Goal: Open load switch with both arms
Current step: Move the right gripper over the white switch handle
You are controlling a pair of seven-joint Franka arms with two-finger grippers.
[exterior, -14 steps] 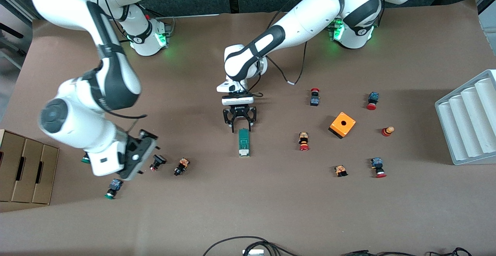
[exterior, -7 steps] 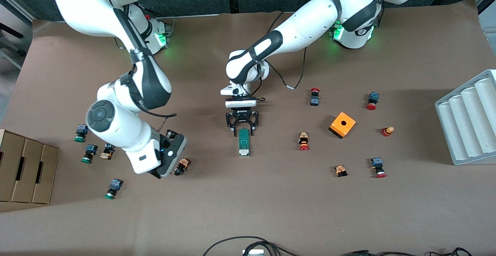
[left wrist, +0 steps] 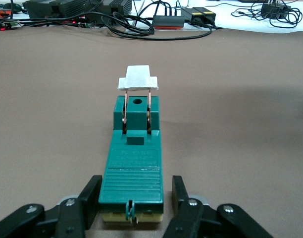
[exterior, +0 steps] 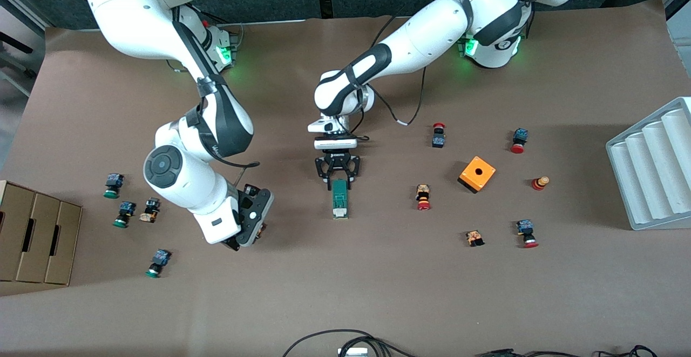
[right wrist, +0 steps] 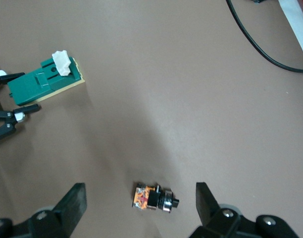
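The load switch (exterior: 339, 199) is a slim dark-green block lying flat at mid-table. Its white sliding piece (left wrist: 138, 78) is at the end nearer the front camera. My left gripper (exterior: 338, 180) is down at the table and straddles the switch's other end. In the left wrist view the left gripper (left wrist: 134, 198) is open, with a thin gap still showing beside one finger (left wrist: 182, 191). My right gripper (exterior: 249, 231) hangs open and wide over a small orange-bodied push button (right wrist: 154, 197), toward the right arm's end from the load switch (right wrist: 42, 82).
Green-capped push buttons (exterior: 124, 212) lie scattered near a cardboard box (exterior: 32, 238) at the right arm's end. An orange cube box (exterior: 476, 174), red-capped buttons (exterior: 423, 197) and a white grooved tray (exterior: 653, 168) are toward the left arm's end. Cables (exterior: 345, 341) lie at the table's front edge.
The right arm has swung from the green-capped buttons toward the load switch, its gripper still wide open. The left gripper's fingers have narrowed around the switch's end.
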